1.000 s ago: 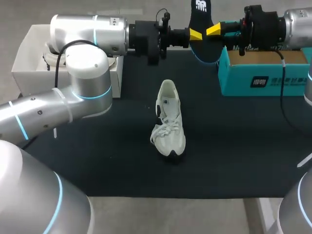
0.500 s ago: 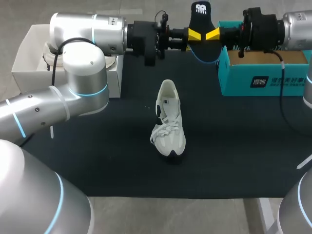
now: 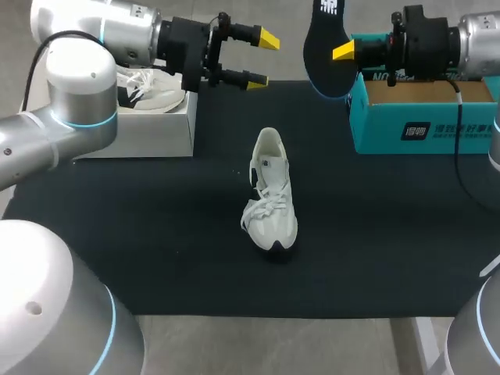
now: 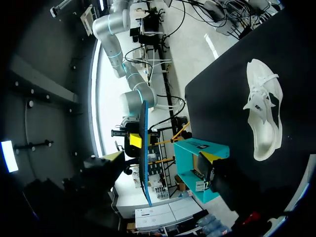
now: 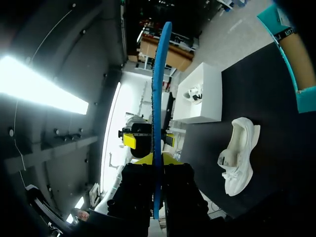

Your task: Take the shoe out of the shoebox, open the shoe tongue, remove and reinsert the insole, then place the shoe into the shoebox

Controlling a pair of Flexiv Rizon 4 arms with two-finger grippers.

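The right gripper (image 3: 337,52) pinches the one insole (image 3: 326,75), its yellow fingers pressed on both faces. The insole is held upright in the air above the far edge of the black mat (image 3: 156,234), just beside the teal box (image 3: 437,125). It is dark on the face with a bright blue edge, and in the right wrist view it shows edge-on as a thin blue strip (image 5: 160,89). The left gripper (image 3: 264,59) hangs to its left with its two fingers spread and nothing between them.

There are two white shoes. One shoe (image 3: 272,191) lies alone mid-mat with its laces loose, and a second shoe (image 3: 152,86) sits in the white box (image 3: 133,129). There are two boxes in all.
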